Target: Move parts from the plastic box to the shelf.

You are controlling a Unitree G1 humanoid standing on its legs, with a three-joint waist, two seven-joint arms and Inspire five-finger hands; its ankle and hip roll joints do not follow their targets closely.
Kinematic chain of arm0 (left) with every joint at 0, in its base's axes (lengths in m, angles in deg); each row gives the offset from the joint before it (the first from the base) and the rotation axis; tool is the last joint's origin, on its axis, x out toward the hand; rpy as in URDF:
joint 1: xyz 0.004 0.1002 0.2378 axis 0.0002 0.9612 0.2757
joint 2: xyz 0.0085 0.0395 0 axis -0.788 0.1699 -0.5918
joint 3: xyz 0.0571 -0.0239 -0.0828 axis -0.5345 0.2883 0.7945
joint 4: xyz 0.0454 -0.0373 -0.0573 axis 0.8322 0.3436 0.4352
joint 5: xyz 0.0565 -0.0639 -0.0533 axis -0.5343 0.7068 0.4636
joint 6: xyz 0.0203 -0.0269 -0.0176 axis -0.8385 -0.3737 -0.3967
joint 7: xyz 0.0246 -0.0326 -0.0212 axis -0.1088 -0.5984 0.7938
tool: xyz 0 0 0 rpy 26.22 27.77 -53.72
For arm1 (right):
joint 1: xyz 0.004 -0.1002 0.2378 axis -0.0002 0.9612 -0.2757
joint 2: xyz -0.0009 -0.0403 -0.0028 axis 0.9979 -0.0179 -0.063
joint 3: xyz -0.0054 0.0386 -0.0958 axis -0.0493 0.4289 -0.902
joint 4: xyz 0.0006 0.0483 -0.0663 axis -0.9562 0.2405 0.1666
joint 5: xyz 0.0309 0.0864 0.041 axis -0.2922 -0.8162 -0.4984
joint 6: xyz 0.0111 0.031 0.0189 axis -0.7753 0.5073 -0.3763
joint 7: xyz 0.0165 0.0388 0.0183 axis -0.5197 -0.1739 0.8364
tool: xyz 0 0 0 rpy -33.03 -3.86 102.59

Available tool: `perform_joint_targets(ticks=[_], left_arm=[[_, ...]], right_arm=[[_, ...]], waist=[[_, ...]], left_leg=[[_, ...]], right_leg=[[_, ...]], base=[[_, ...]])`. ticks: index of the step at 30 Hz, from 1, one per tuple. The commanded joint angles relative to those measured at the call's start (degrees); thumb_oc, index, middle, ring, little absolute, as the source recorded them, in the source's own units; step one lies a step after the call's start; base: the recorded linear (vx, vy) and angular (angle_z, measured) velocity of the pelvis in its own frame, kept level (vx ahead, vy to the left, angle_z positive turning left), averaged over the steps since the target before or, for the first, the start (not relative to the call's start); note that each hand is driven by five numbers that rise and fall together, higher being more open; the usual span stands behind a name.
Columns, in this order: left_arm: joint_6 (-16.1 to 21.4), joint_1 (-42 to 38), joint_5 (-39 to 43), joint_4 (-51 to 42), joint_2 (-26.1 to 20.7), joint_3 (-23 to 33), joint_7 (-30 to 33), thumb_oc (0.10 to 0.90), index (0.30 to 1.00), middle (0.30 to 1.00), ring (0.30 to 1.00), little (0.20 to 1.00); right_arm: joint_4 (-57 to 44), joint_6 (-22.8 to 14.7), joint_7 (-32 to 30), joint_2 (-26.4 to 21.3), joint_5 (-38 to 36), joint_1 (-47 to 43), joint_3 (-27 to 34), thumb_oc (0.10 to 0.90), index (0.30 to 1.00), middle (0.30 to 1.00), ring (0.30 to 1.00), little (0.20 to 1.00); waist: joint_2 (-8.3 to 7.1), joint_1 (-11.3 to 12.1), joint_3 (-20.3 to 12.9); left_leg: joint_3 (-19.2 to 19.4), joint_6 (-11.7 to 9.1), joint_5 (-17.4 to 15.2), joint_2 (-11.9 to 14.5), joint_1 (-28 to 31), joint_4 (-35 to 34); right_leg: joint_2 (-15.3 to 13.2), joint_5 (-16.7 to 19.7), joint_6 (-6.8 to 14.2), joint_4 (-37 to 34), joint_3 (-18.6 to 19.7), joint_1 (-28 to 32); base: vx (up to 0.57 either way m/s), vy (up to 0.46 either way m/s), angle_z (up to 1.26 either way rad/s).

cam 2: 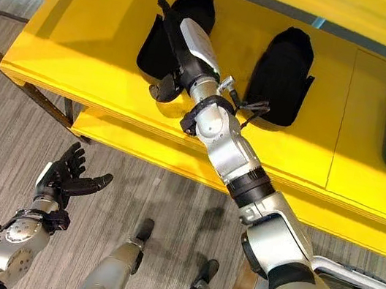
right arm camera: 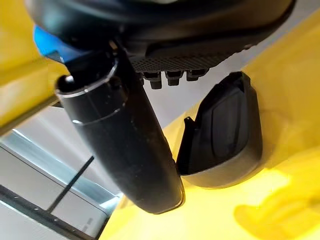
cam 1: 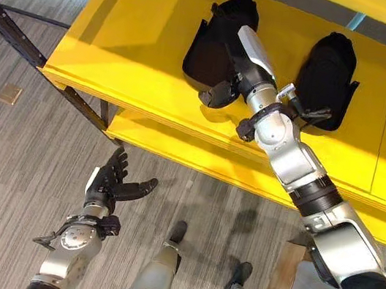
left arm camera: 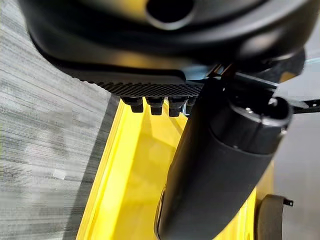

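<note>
Black moulded parts point(cam 1: 220, 41), point(cam 1: 326, 78) on yellow shelf point(cam 1: 122, 36). Right hand point(cam 1: 224, 90) above one, fingers spread. Left hand point(cam 1: 114, 183) low, fingers apart.

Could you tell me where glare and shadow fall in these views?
Left eye view: a dark shadow band crosses the yellow shelf at its left end, and the right arm shadows the shelf below the black parts. Right wrist view: a glossy highlight lies on the shelf beneath one black part; the thumb up close looks soft.

Right hand point(cam 2: 181, 57) reaches far forward (arm outstretched); left hand point(cam 2: 63, 176) hangs low, fingers point(cam 2: 72, 159) spread.
</note>
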Motion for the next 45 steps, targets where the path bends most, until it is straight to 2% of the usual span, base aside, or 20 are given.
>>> perform_joint_targets(ticks=[1, 3, 5, 11, 12, 14, 17, 24, 26, 34, 39, 45], left_arm=[[3.4, 0.8, -2.9, -3.0, -0.8, 1.0, -0.1, 0.9, 1.0, 1.0, 1.0, 1.0], [3.0, 1.0, -3.4, -2.5, -0.4, 1.0, -0.2, 0.9, 1.0, 1.0, 1.0, 1.0], [2.0, 3.4, -3.7, -2.2, 0.7, 2.2, -0.9, 0.9, 1.0, 1.0, 1.0, 1.0], [1.8, 5.0, -4.4, -2.2, 1.9, 2.4, -1.4, 0.9, 1.0, 1.0, 1.0, 1.0], [1.8, 5.2, -4.3, -2.3, 2.8, 2.3, -1.5, 0.9, 1.0, 1.0, 1.0, 1.0], [1.9, 5.4, -4.3, -2.2, 3.2, 2.1, -1.7, 0.9, 1.0, 1.0, 1.0, 1.0], [2.0, 6.3, -4.5, -2.7, 4.6, 2.6, -2.2, 0.9, 1.0, 1.0, 1.0, 1.0], [2.2, 7.7, -5.1, -2.0, 6.8, 4.3, -2.8, 0.9, 1.0, 1.0, 1.0, 1.0], [2.2, 8.9, -5.3, -1.6, 8.0, 5.2, -3.0, 0.9, 1.0, 1.0, 1.0, 1.0], [2.7, 10.3, -5.6, -0.5, 10.2, 6.7, -3.4, 0.9, 1.0, 1.0, 1.0, 1.0], [3.1, 11.1, -5.7, -0.2, 10.9, 7.8, -3.0, 0.9, 1.0, 1.0, 1.0, 1.0], [3.5, 11.3, -5.4, 0.9, 11.5, 8.1, -2.0, 0.9, 1.0, 1.0, 1.0, 1.0]], right_arm=[[-6.4, -7.1, -1.4, 1.4, -5.3, -0.5, 3.1, 0.9, 1.0, 1.0, 1.0, 1.0], [-9.1, -7.5, 0.1, 1.0, -7.9, 2.3, 2.8, 0.9, 1.0, 1.0, 1.0, 1.0], [-15.9, -8.1, 2.3, -2.8, -13.2, 8.6, 3.7, 0.9, 1.0, 1.0, 1.0, 1.0], [-19.7, -9.6, 3.1, -3.2, -16.9, 15.5, 5.7, 0.9, 1.0, 1.0, 1.0, 1.0], [-21.7, -10.7, 3.2, -3.5, -19.2, 20.0, 7.8, 0.9, 1.0, 1.0, 1.0, 1.0], [-22.8, -10.9, 3.7, -3.4, -19.8, 22.3, 8.3, 0.9, 1.0, 1.0, 1.0, 1.0], [-25.6, -12.4, 4.7, -3.3, -23.8, 31.3, 12.2, 0.9, 1.0, 1.0, 1.0, 1.0], [-28.6, -14.4, 6.2, -3.5, -27.6, 44.0, 19.0, 0.9, 1.0, 1.0, 1.0, 1.0], [-29.3, -15.1, 7.0, -3.3, -28.9, 51.3, 22.9, 0.9, 1.0, 1.0, 1.0, 1.0], [-27.7, -16.3, 8.3, 1.0, -33.1, 64.7, 28.9, 0.9, 1.0, 1.0, 1.0, 1.0], [-27.7, -16.6, 9.3, 2.6, -35.2, 68.7, 30.0, 0.9, 1.0, 1.0, 1.0, 1.0], [-24.3, -17.5, 8.1, 5.9, -38.7, 72.2, 31.0, 0.9, 1.0, 1.0, 1.0, 1.0]], waist=[[-3.13, -0.4, -7.5], [-3.42, -1.1, -8.0], [-4.07, -2.7, -10.0], [-3.94, -3.9, -11.8], [-3.67, -4.9, -12.3], [-3.44, -5.1, -12.5], [-2.72, -6.5, -13.6], [-1.68, -8.5, -15.5], [-1.17, -9.6, -16.1], [0.08, -12.0, -17.0], [0.63, -12.7, -17.2], [0.59, -13.5, -17.7]], left_leg=[[3.0, 0.0, -3.4, 4.2, 2.0, -1.4], [3.6, 0.0, -2.9, 4.5, 3.0, -2.7], [5.7, -0.1, -0.7, 5.5, 7.4, -8.5], [7.4, -0.4, 0.6, 6.0, 10.6, -12.3], [7.8, -0.5, 0.5, 6.2, 11.4, -12.6], [7.9, -0.5, 0.4, 6.3, 11.9, -12.7], [8.5, -0.9, 0.2, 6.9, 13.7, -13.5], [9.9, -1.5, 0.3, 8.1, 16.8, -15.2], [10.3, -1.7, 0.5, 8.6, 18.3, -16.4], [11.2, -2.0, 0.6, 9.5, 20.7, -17.4], [11.6, -2.0, 0.3, 9.5, 21.2, -17.4], [11.6, -1.9, 0.1, 9.1, 21.7, -17.8]], right_leg=[[-2.4, 2.4, 0.9, -0.6, 2.1, 0.6], [-2.1, 2.8, 0.9, -1.3, 2.3, 0.9], [-1.3, 4.0, 1.3, -3.5, 3.1, 1.7], [-0.8, 4.3, 1.6, -4.8, 3.7, 2.5], [-0.7, 4.2, 1.7, -4.9, 4.0, 2.6], [-0.5, 4.0, 1.7, -5.0, 4.3, 3.0], [-0.1, 3.3, 1.8, -5.5, 4.8, 4.0], [0.9, 2.2, 1.8, -6.1, 5.5, 6.0], [1.3, 1.8, 1.8, -6.3, 5.9, 6.7], [2.0, 0.5, 1.6, -5.8, 6.9, 7.8], [2.1, 0.4, 1.6, -5.7, 7.8, 7.7], [1.8, 0.5, 1.8, -6.0, 7.8, 8.4]], base=[[0.01, -0.019, -0.11], [0.04, -0.02, -0.29], [0.09, -0.021, -0.41], [0.06, -0.008, -0.29], [0.05, -0.006, -0.13], [0.04, -0.008, -0.07], [0.08, -0.014, -0.17], [0.06, -0.008, -0.09], [0.06, -0.003, -0.25], [0.03, -0.002, -0.12], [0.0, 0.006, -0.04], [0.0, 0.002, -0.01]])
